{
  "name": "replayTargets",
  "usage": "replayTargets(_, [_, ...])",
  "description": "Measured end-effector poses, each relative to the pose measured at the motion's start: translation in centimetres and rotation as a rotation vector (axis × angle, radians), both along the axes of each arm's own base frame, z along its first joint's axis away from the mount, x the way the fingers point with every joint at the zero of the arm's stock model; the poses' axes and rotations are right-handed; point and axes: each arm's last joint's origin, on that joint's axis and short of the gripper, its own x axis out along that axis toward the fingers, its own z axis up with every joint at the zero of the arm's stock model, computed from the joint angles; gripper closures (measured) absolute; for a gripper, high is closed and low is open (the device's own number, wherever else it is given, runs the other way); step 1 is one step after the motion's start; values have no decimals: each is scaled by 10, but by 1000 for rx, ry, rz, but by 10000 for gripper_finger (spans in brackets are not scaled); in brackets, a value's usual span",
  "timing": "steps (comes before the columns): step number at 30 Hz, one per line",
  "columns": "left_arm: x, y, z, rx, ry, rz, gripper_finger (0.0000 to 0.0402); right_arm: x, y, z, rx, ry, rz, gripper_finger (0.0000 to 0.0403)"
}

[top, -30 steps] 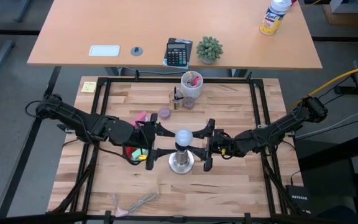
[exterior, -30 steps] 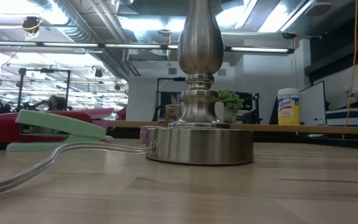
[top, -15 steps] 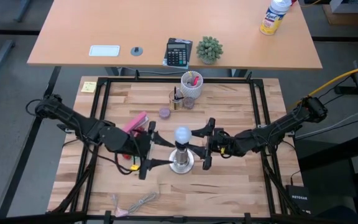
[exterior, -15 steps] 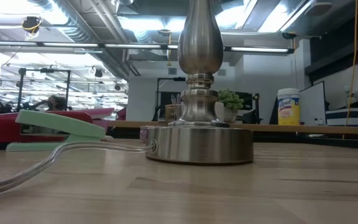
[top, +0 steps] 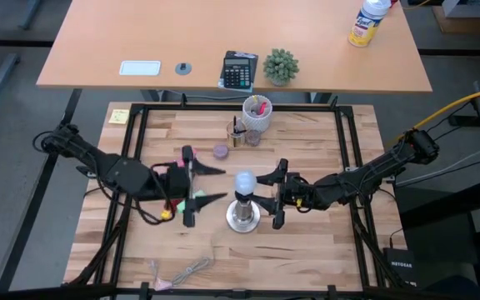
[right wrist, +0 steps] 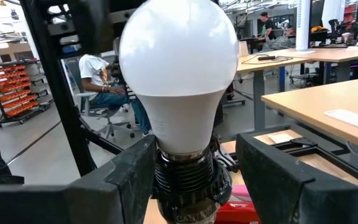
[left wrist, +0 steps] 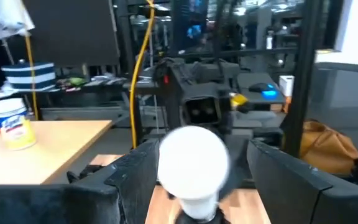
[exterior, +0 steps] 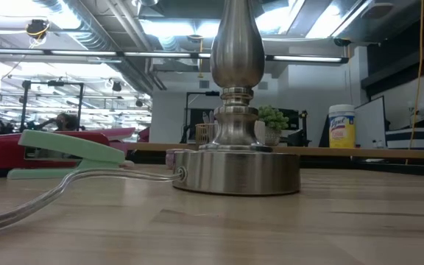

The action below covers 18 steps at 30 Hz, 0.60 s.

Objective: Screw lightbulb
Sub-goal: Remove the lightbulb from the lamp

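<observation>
The frosted-white round lightbulb (top: 244, 182) sits upright in the silvery metal socket stand with round base (top: 243, 217) on the wooden bench (top: 307, 250). The right tool (top: 271, 194) is released, fingers spread beside the bulb without gripping it. The left tool (top: 202, 184) is released too, well apart on the bulb's other side.
</observation>
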Motion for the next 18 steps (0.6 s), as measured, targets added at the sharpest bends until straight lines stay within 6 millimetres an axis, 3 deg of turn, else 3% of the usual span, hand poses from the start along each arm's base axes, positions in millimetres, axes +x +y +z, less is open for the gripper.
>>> replayTargets(6, [11, 17, -4, -65, 12, -16, 164, 0, 0, 0, 1, -1, 0, 178])
replayTargets(18, [21, 28, -8, -126, 39, -154, 164, 0, 0, 1, 4, -9, 0, 178])
